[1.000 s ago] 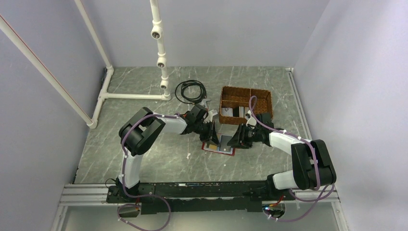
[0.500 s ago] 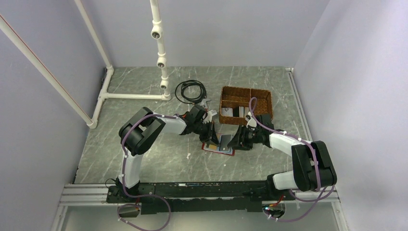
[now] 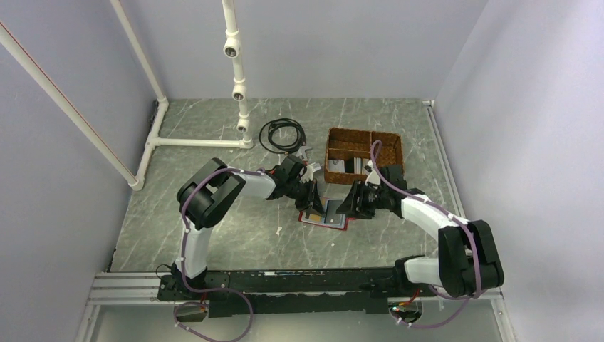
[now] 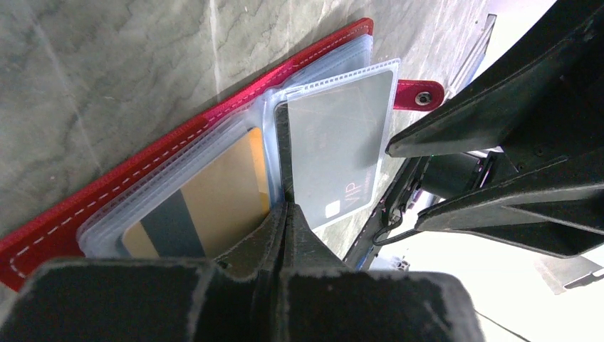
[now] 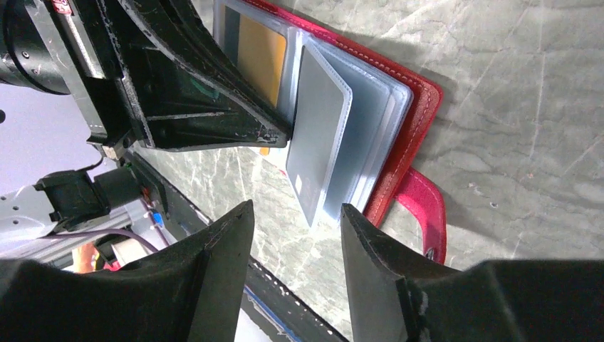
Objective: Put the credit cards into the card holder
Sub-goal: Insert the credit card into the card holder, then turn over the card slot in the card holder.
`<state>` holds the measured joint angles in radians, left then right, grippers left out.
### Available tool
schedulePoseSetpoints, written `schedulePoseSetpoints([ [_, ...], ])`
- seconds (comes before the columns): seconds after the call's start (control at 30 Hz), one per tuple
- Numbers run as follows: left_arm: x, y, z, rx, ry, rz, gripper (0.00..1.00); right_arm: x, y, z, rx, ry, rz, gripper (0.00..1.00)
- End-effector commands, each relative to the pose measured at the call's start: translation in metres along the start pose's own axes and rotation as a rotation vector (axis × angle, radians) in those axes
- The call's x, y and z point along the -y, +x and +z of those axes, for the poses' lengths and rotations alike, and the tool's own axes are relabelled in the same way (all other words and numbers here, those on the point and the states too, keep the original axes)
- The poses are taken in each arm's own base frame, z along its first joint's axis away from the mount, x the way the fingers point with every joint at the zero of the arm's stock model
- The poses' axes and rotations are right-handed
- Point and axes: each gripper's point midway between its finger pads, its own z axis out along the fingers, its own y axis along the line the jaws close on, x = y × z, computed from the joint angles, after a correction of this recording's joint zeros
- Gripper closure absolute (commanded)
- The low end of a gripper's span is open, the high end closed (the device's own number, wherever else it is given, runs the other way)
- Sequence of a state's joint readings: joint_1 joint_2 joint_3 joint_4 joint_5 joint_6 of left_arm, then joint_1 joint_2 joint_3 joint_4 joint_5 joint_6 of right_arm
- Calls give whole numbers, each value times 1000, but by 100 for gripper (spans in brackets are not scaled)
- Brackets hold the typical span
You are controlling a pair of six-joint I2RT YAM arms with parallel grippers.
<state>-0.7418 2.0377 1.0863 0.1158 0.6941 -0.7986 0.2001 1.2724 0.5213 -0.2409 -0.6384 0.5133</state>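
The card holder (image 3: 324, 218) lies open on the table, dark red with clear sleeves and a snap tab (image 4: 417, 94). A tan card (image 4: 221, 185) sits in a left sleeve. A grey VIP card (image 4: 335, 149) sits in a sleeve that stands up from the spine; it also shows in the right wrist view (image 5: 317, 135). My left gripper (image 4: 287, 210) is shut, with its tips pressed against the sleeves at the spine. My right gripper (image 5: 295, 214) is open and empty, just short of the grey card's free edge. From above the grippers (image 3: 313, 201) (image 3: 349, 205) face each other over the holder.
A brown wicker divided basket (image 3: 388, 141) stands just behind the holder, with more cards (image 3: 345, 165) in it. A coiled black cable (image 3: 281, 134) lies at the back. A white pipe frame (image 3: 238, 92) stands at the back left.
My right gripper has opened a little wider. The left gripper and the holder have stayed in place.
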Motion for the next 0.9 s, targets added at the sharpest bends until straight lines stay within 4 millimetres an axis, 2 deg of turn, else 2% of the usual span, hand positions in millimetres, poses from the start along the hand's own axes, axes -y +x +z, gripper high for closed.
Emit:
schedulePoseSetpoints([
  [0.0, -17, 3, 5, -7, -40, -14, 97, -6, -8, 2, 8, -17, -20, 50],
  [0.43, -17, 2, 6, -7, -43, -7, 97, -20, -7, 17, -21, -89, -21, 60],
  [0.53, -10, -2, 1, 7, -36, 11, 94, -28, -8, 19, -24, -107, -33, 63],
  [0.6, 2, -4, -10, 21, -27, 30, 85, -36, -10, 19, -23, -120, -50, 64],
  [0.7, 26, -7, -37, 53, -8, 41, 68, -47, -14, 22, -23, -132, -79, 60],
  [0.77, 35, -2, -63, 72, -25, 29, 62, -61, -19, 30, -34, -148, -94, 53],
  [0.87, 37, 8, -110, 127, -99, 17, 58, -82, -26, 51, -50, -204, -92, 47],
])
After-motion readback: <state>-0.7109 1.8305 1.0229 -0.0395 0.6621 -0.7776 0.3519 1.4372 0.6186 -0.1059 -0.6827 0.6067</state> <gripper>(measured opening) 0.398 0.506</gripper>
